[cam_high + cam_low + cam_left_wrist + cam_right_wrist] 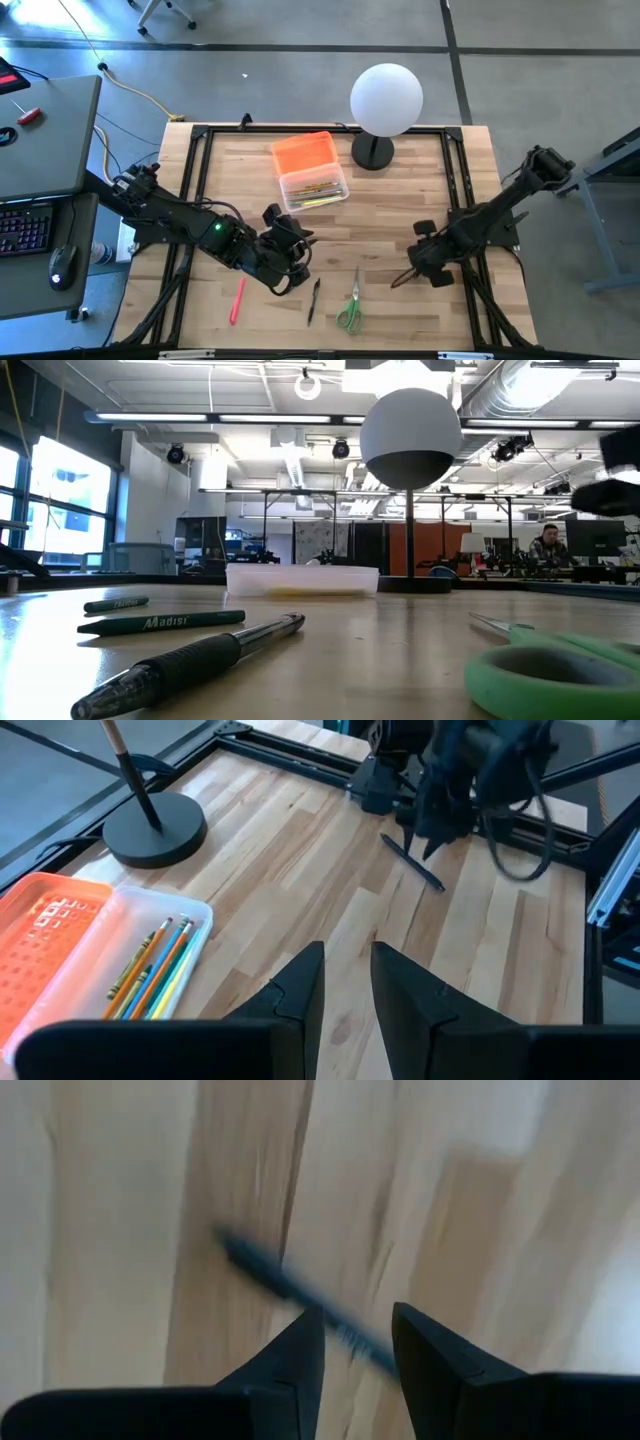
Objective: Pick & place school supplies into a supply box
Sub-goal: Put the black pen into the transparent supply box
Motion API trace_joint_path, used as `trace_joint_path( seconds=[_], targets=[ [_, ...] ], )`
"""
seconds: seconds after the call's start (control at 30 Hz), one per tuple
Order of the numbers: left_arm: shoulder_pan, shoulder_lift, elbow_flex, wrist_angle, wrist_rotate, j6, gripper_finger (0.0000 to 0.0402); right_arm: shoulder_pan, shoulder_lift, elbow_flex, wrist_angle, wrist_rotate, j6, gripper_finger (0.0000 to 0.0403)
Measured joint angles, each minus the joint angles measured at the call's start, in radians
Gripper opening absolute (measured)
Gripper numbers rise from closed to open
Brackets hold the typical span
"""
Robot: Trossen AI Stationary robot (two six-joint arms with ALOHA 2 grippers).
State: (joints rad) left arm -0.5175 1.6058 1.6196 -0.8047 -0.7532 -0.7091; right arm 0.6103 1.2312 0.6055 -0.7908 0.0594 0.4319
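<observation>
Three loose items lie nearest: pink-red marker (237, 300), black pen (314, 299), green-handled scissors (350, 305). Left gripper (292, 262) hovers, fingers slightly parted, empty. Right gripper (352, 1342) straddles a dark pen (285, 1290), not gripping. Farther back, the supply box (314, 186) holds pencils beside its orange lid (303, 153); the globe lamp (385, 100) stands behind.

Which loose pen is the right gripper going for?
The dark pen lying between the right gripper fingers, at the table's right; the black pen and red marker lie elsewhere.
</observation>
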Motion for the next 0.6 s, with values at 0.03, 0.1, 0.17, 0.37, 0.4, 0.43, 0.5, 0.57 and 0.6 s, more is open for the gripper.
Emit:
trace_joint_path(
  seconds=[0.03,0.1,0.17,0.37,0.4,0.43,0.5,0.57,0.6],
  targets=[
    [0.000,0.000,0.000,0.000,0.000,-0.001,0.0117,0.010,0.023,-0.001,-0.010,-0.015,0.009,0.0098],
    [0.000,0.000,0.000,0.000,0.000,-0.001,0.0117,0.027,0.059,0.000,0.003,-0.039,0.014,0.0098],
    [0.000,0.000,0.000,0.000,0.000,-0.001,0.0117,0.040,0.084,0.002,0.043,-0.038,0.000,0.0098],
    [0.000,0.000,0.000,0.000,0.000,-0.001,0.0117,0.045,0.143,0.002,0.062,0.047,-0.088,0.0098],
    [0.000,0.000,0.000,0.000,0.000,-0.002,0.0117,0.045,0.155,0.004,0.068,0.045,-0.101,0.0098],
    [0.000,0.000,0.000,0.000,0.000,-0.002,0.0117,0.045,0.169,0.006,0.077,0.038,-0.117,0.0098],
    [0.000,0.000,0.000,-0.001,0.000,-0.002,0.0117,0.046,0.200,0.008,0.101,0.025,-0.132,0.0098],
    [0.000,0.000,0.000,-0.001,0.001,-0.001,0.0117,0.045,0.225,0.007,0.117,0.025,-0.150,0.0098],
    [0.000,0.000,0.000,-0.001,0.000,0.000,0.0117,0.045,0.231,0.003,0.134,0.028,-0.161,0.0098]
  ],
)
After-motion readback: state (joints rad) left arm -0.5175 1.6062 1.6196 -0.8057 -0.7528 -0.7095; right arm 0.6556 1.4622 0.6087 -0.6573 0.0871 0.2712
